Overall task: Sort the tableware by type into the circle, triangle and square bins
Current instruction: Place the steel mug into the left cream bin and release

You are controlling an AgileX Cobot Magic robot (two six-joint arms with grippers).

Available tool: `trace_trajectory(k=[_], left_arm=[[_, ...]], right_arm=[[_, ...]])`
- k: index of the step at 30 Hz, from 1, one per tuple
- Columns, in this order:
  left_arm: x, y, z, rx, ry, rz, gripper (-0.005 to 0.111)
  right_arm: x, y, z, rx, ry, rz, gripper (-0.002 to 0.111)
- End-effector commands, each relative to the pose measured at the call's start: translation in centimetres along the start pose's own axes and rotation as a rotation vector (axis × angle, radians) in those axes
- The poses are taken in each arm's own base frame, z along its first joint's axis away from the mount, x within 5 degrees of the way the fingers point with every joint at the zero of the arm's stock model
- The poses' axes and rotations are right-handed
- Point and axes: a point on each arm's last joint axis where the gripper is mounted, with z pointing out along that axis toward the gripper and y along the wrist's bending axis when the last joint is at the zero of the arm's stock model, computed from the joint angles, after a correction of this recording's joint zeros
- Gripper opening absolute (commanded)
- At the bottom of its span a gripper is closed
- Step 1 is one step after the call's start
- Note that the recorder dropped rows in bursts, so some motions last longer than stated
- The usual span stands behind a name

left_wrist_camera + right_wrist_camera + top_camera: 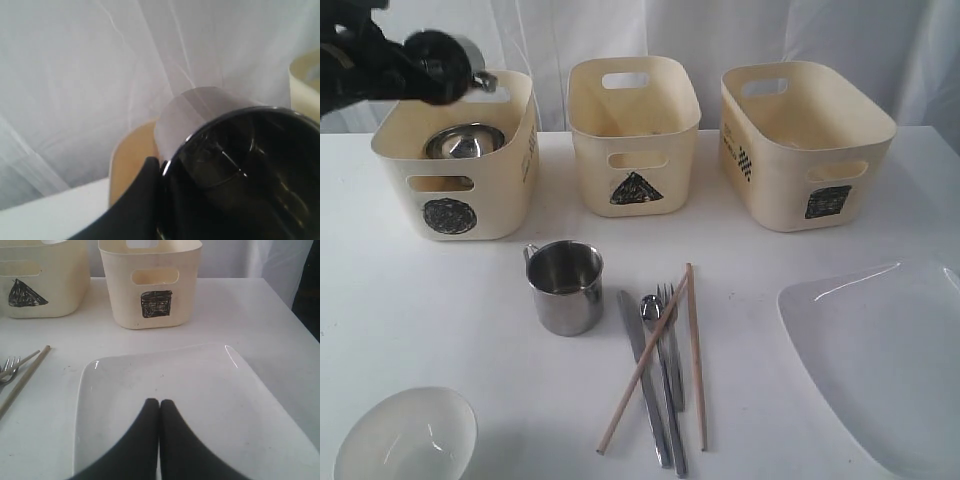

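Observation:
My left gripper (450, 68) is shut on a steel mug (472, 58) and holds it tilted above the circle bin (455, 195), where a steel bowl (465, 142) lies. In the left wrist view one black finger (145, 195) presses the outside of the mug's rim (240, 165); the other finger is inside it. A second steel mug (565, 287) stands mid-table. Knife (642, 375), spoon (655, 315), fork (670, 335) and wooden chopsticks (695, 340) lie together. The white bowl (405, 437) sits at front left. My right gripper (159, 402) hovers shut and empty over the white plate (200, 385).
The triangle bin (633, 135) and the square bin (805, 145) stand along the back, both showing nothing inside. The plate (880, 360) fills the front right corner. A white curtain hangs behind the table.

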Motion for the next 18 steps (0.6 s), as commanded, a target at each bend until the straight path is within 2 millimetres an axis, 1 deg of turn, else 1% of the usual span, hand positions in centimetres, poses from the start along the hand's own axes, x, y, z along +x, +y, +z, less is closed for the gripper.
trace_trajectory(k=[1,3,5,7,9,12,14,15,18], left_arm=[[2.5,-0.6,1.6,0.014,0.070,-0.007,0.034],[3.0,-0.7,1.8,0.018,0.093,-0.028,0.045],[2.8,-0.7,1.6,0.019,0.107,-0.055,0.055],[2.3,-0.5,1.0,0.022,0.125,-0.063,0.060],[1.3,-0.3,0.1,0.022,0.136,-0.063,0.062],[-1.3,0.4,-2.4,0.022,0.153,-0.063,0.061],[-3.0,0.7,-4.4,0.022,0.170,-0.090,0.061],[-3.9,0.9,-5.9,0.023,0.204,-0.135,0.061],[-4.9,0.9,-9.1,0.027,0.329,-0.253,0.061]], right_arm=[[0.0,0.0,0.0,-0.001,-0.011,0.002,0.000],[0.0,0.0,0.0,-0.001,-0.011,0.002,0.000],[0.0,0.0,0.0,-0.001,-0.011,0.002,0.000],[0.0,0.0,0.0,-0.001,-0.011,0.002,0.000],[0.0,0.0,0.0,-0.001,-0.011,0.002,0.000],[0.0,0.0,0.0,-0.001,-0.011,0.002,0.000],[0.0,0.0,0.0,-0.001,-0.011,0.002,0.000],[0.0,0.0,0.0,-0.001,-0.011,0.002,0.000],[0.0,0.0,0.0,-0.001,-0.011,0.002,0.000]])
